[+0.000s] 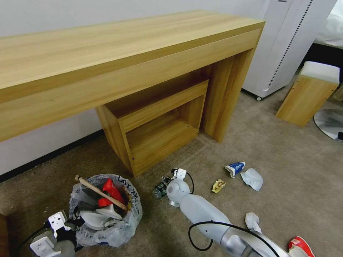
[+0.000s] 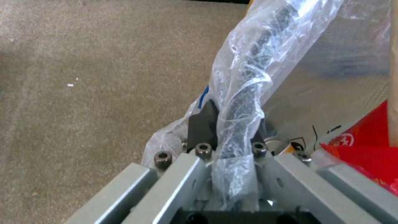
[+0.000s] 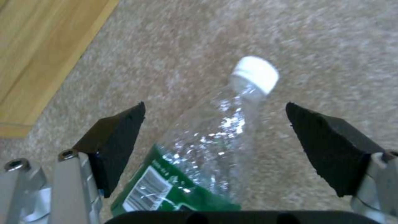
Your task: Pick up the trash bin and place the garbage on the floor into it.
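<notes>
The trash bin (image 1: 107, 210) stands on the floor (image 1: 286, 153) at the lower left, lined with a crinkly plastic bag. Inside it lie a wooden stick (image 1: 100, 192), a red wrapper (image 1: 111, 191) and white slippers (image 1: 94, 217). My left gripper (image 1: 75, 222) is shut on the bin's bag-wrapped rim (image 2: 244, 93). My right gripper (image 3: 215, 124) is open around a clear bottle (image 3: 215, 137) with a white cap and green label, lying on the carpet (image 1: 160, 189). More garbage lies to the right: a blue-white wrapper (image 1: 234, 167), a yellow wrapper (image 1: 218, 185), tissues (image 1: 252, 178) and a red piece (image 1: 300, 246).
A long wooden desk (image 1: 125, 53) spans the back, with a low wooden shelf unit (image 1: 157, 125) under it just beyond the bottle. A white appliance (image 1: 286, 46), a wooden stool (image 1: 309, 92) and a round metal base (image 1: 330, 123) stand at the right.
</notes>
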